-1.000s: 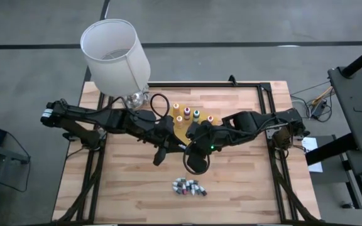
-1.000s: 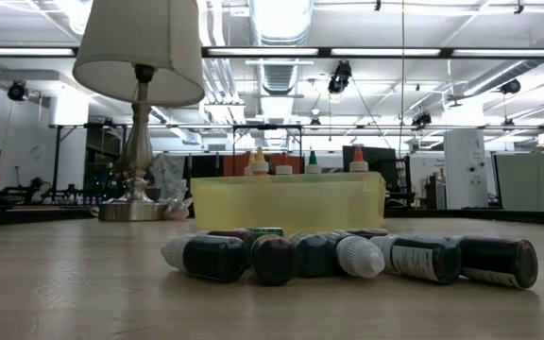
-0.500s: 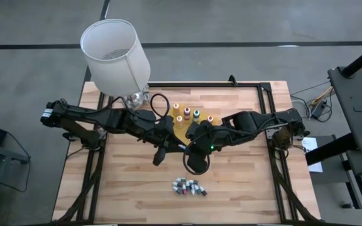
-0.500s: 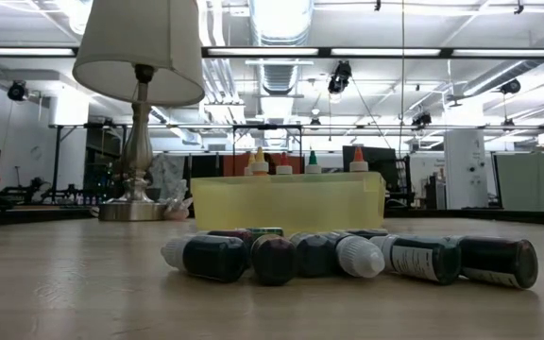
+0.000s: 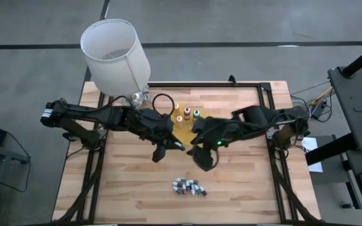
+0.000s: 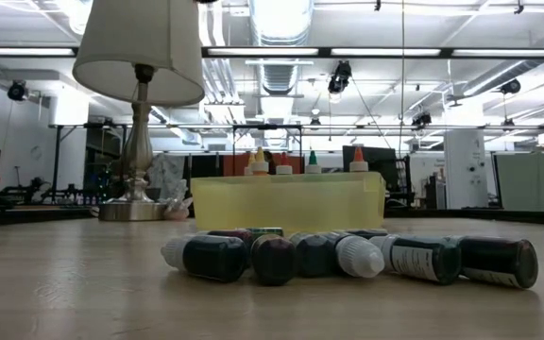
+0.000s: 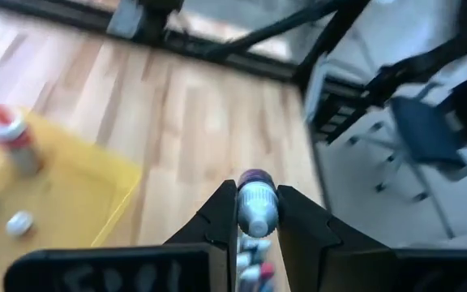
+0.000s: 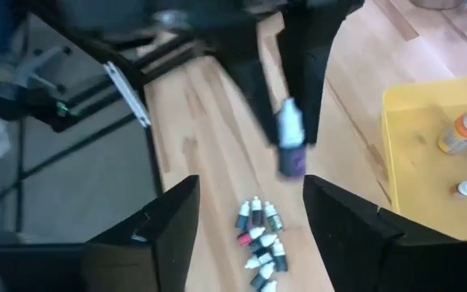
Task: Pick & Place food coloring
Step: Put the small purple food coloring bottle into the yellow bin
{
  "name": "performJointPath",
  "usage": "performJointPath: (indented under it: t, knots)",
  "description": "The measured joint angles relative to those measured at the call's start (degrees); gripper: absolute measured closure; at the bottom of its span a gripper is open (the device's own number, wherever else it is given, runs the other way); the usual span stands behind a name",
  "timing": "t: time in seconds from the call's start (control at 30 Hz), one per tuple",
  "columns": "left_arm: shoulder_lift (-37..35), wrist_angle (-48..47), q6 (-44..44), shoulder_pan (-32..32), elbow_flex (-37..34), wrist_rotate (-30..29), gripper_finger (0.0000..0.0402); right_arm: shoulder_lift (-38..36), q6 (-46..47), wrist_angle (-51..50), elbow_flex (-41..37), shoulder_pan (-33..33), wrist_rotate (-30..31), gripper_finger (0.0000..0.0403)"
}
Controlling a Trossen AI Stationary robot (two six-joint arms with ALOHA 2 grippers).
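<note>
My left gripper [image 7: 257, 199] [image 5: 171, 143] hangs above the table's middle, beside the yellow tray [image 5: 184, 130]. It is shut on one small food coloring bottle [image 8: 290, 142] with a white cap and a purple body. My right gripper [image 8: 250, 211] [image 5: 202, 157] stands open just to its right and faces the bottle with nothing between its fingers. Several more bottles [image 5: 187, 115] stand upright in the tray. A heap of small vials [image 5: 189, 186] [image 6: 348, 257] lies on its sides near the front edge. My left gripper pinches the bottle's white cap [image 7: 257, 212] between its two fingers. The purple end [image 8: 292, 165] sticks out past the fingertips. The fingers slant down toward the table's right and lie along the bottle. The bottle is lifted clear of the table.
A table lamp with a white shade [image 5: 115, 56] [image 6: 140, 57] stands at the far left corner. Black rails [image 5: 266, 94] frame the wooden table. Bare wood lies between the tray and the heap of vials.
My right gripper has opened and drawn back up. My left gripper has tipped a little further down and stays shut on the bottle.
</note>
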Motion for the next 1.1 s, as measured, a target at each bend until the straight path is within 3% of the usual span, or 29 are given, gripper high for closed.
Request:
performJointPath:
  t: [0.3,0.8,1.1]
  knots:
    - [1.30,-11.89,1.93,6.64,0.00,-0.70,0.0360,-4.24,0.34,-3.48,1.95,0.04,1.85,0.0195]
    - [12.11,-13.57,6.41,10.96,0.22,-0.58,0.0360,-8.40,-0.16,-10.23,1.95,0.02,8.99,0.0198]
    - [20.46,-20.10,8.81,12.54,8.80,-3.20,0.0360,-9.19,0.06,-13.89,1.95,0.05,9.01,0.0197]
